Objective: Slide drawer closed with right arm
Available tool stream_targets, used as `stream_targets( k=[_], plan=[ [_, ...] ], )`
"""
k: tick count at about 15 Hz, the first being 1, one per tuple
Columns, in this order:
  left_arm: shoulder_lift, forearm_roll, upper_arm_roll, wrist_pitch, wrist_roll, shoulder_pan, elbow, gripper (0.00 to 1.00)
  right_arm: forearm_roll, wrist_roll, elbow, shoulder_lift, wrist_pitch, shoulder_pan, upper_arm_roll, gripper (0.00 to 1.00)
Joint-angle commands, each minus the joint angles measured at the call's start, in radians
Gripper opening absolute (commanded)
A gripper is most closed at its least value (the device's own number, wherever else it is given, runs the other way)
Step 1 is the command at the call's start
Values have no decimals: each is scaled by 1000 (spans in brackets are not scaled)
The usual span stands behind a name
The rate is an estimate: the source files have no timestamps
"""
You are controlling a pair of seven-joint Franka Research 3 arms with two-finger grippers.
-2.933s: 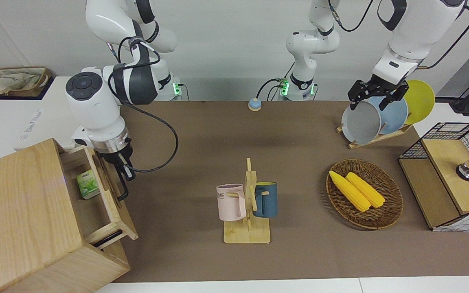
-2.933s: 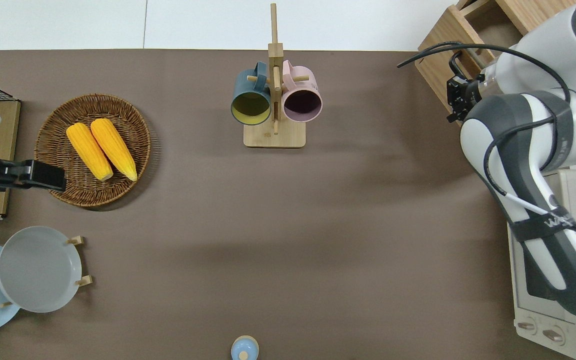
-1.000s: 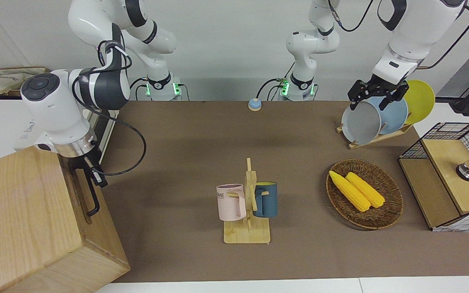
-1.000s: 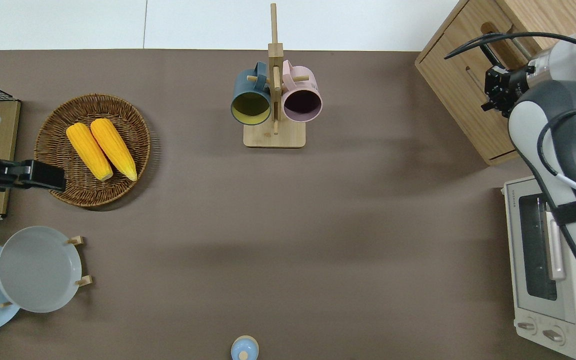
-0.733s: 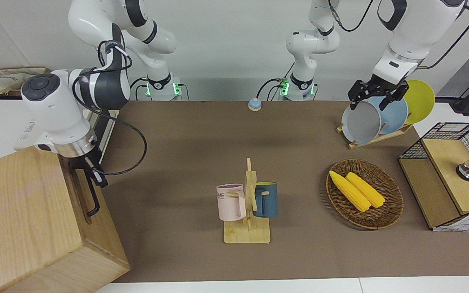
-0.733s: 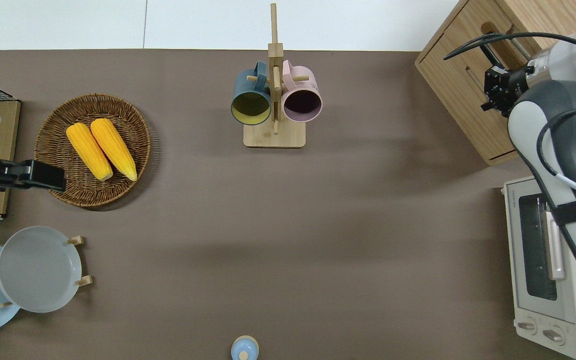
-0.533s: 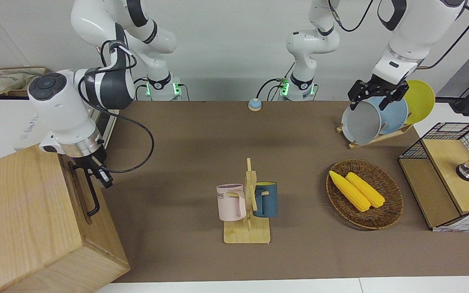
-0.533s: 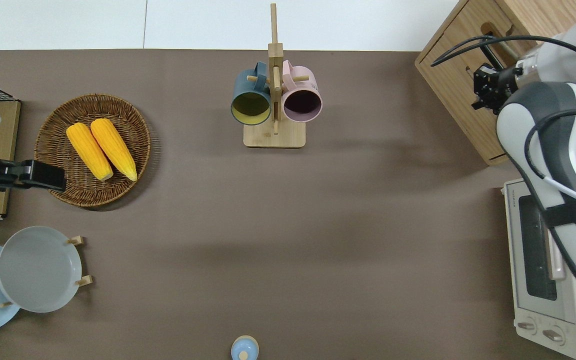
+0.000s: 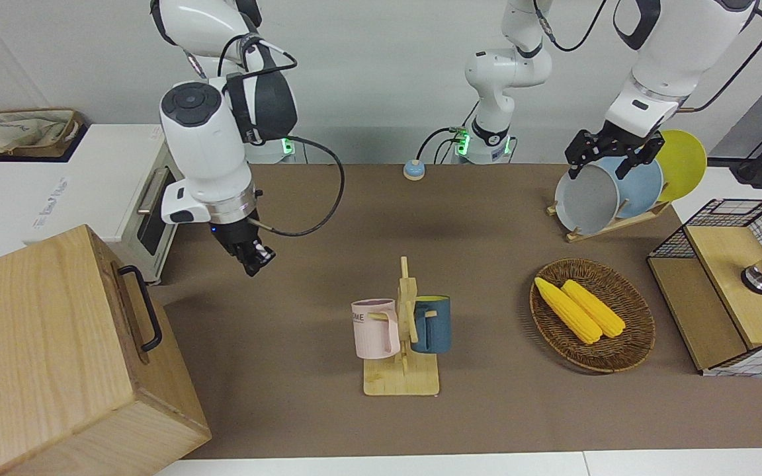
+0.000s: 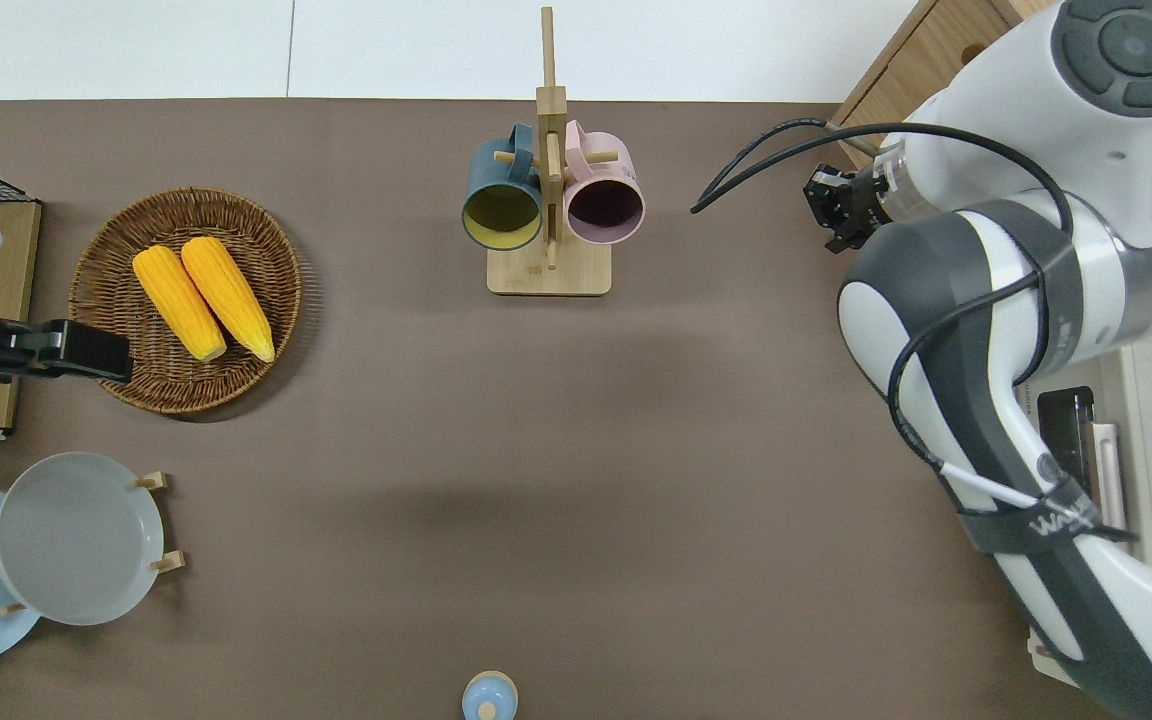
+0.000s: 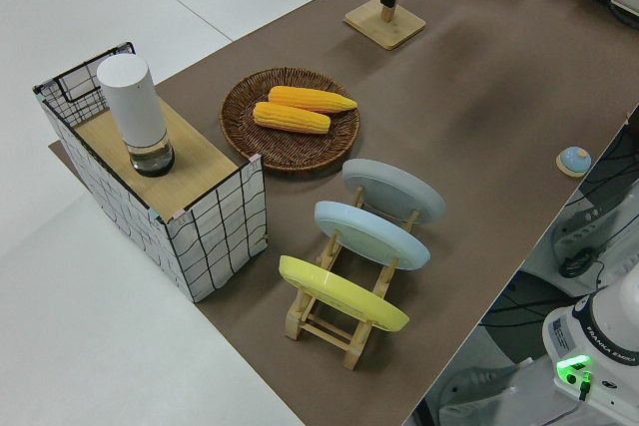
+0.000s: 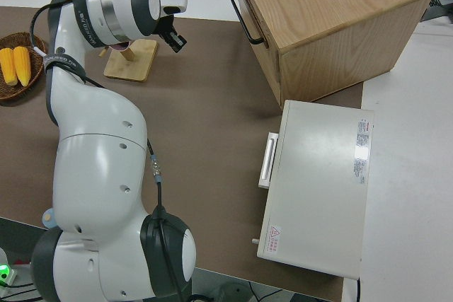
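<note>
Drawer: the wide, shallow light-wood drawer sits at the right arm's end of the table, its front flush with the face of the big pale wooden box; no gap shows in the front or right side views, so I judge it fully home.
Handle: the black metal bar handle stands proud of the drawer front, nothing touching it.
Handling judgement: a stiff wooden front on a straight slide, likely light and easy-running; not fragile. The best contact for a closing push is the flat wood beside the bar or the bar's middle (an off-centre push could rack it in its opening).
Oven: the white oven with a steel handle stands beside the box, nearer to the robots.
Right gripper: the black two-finger right gripper hangs over bare brown table mat between the box and the wooden mug stand, well apart from the handle. Its fingers look close together and hold nothing.
Mug stand: carries a pink mug and a dark blue mug.
Left arm: parked; its left gripper shows fingers spread, empty.
Task state: appears complete.
</note>
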Motion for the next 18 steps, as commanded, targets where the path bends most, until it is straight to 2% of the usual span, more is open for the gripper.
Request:
stream_targets(
  k=[1,4,6,9,12,15,16,18],
  plan=[
    [11,17,-6,-20,10,4,26,993,9,-58,-132,-126,-6,32,-1,0],
    [11,17,-6,-20,10,4,24,993,50,-140,-191,-192,-11,41,4,0],
    [11,17,-6,-20,10,4,26,993,89,-244,-221,-234,-40,40,2,0],
    [11,17,-6,-20,10,4,26,993,110,-312,-229,-267,-73,38,1,0],
    [11,17,-6,-20,10,4,26,993,113,-444,-232,-289,-89,24,-10,0],
    [11,17,-6,-20,10,4,24,993,155,-493,-249,-304,-92,20,-41,23],
    [11,17,-6,-20,10,4,26,993,156,-502,-246,-304,-90,18,-42,116],
    [11,17,-6,-20,10,4,24,993,158,-509,-243,-303,-92,17,-45,537]
  ],
)
